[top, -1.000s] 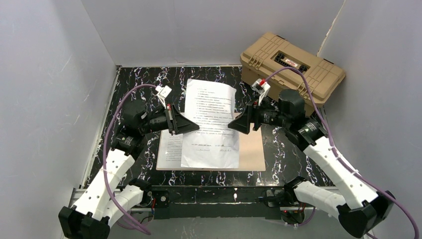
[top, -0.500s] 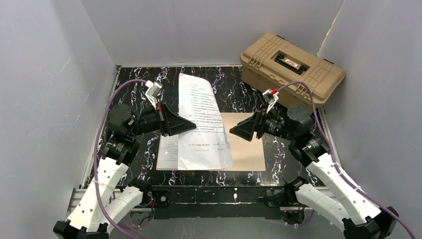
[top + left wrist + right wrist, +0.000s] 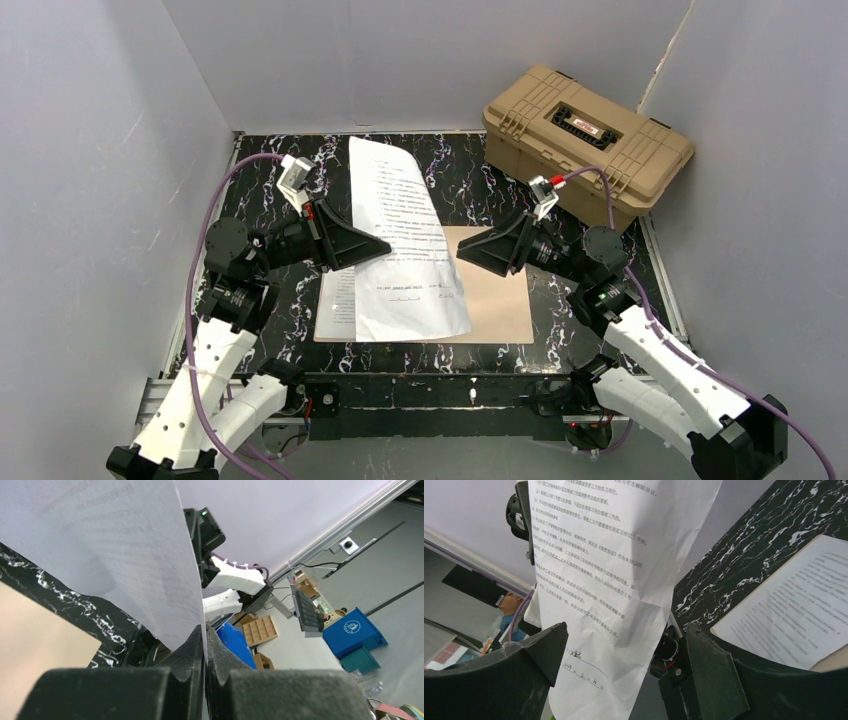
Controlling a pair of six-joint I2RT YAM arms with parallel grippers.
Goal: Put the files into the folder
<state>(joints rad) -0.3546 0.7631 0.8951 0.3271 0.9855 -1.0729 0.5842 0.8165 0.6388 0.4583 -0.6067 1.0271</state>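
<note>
Black-marbled table (image 3: 460, 165), walled in grey, is shown with the folder (image 3: 500, 300) laid flat at its middle. A tan latched case (image 3: 585, 130) is set beyond the folder's far right corner. One printed sheet (image 3: 338, 300) is seen lying on the folder's left half. A second sheet (image 3: 405, 235) is held up above the folder, tilted. Its far end reaches past the folder's far edge and its near end droops toward the folder's near edge; whether it touches there cannot be told. The sheet's left edge is pinched by the left gripper (image 3: 383, 250), whose fingers are seen in the left wrist view closed tight on the paper. The right gripper (image 3: 462, 252) is poised over the folder's right half, just beside the sheet's right edge, with its jaws spread wide and nothing gripped.

The step in hand is judged to be the laying of this second sheet into the folder. It would be done best if the free right edge were first taken by the open claw, so that the floppy paper is carried by two sides and not left to swing. The sheet should then be squared over the one lying on the folder and lowered near edge first. It should be released only once it is flat and within the folder's borders. A crease, or a sheet left overhanging the folder's far edge, is risked by a one-sided pull.
</note>
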